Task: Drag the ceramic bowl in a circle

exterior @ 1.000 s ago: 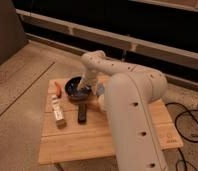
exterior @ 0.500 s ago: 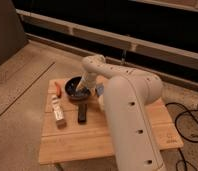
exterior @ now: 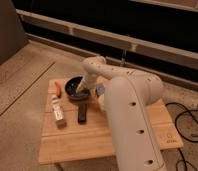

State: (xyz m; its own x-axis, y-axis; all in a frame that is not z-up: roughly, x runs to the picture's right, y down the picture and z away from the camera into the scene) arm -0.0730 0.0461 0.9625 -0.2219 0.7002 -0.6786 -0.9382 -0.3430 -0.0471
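1. One arm only, so no choice of side. It reaches in from the right-rear, and the claw [exterior: 82,92] is down inside the ceramic bowl [exterior: 71,87], on the bowl's right half, nr the inner wall.
2. Key relation: the bowl's centre lies just left of the claw. Bowl is round, so no long axis. Judged: a push on the wall should carry it round.
3. Claw state: cannot tell, wrist hides it.
4. Bowl sits at the left-rear of the wooden counter [exterior: 92,142]. Orange item [exterior: 58,88] just beside it to the left. Pale packet [exterior: 57,111] and dark bar [exterior: 82,112] lie nr its front edge. Judged: a wide circle could knock these.
5. Vs 0.5 s ago: bowl and claw at approx the same spot, no clear shift. Neighbours unmoved.
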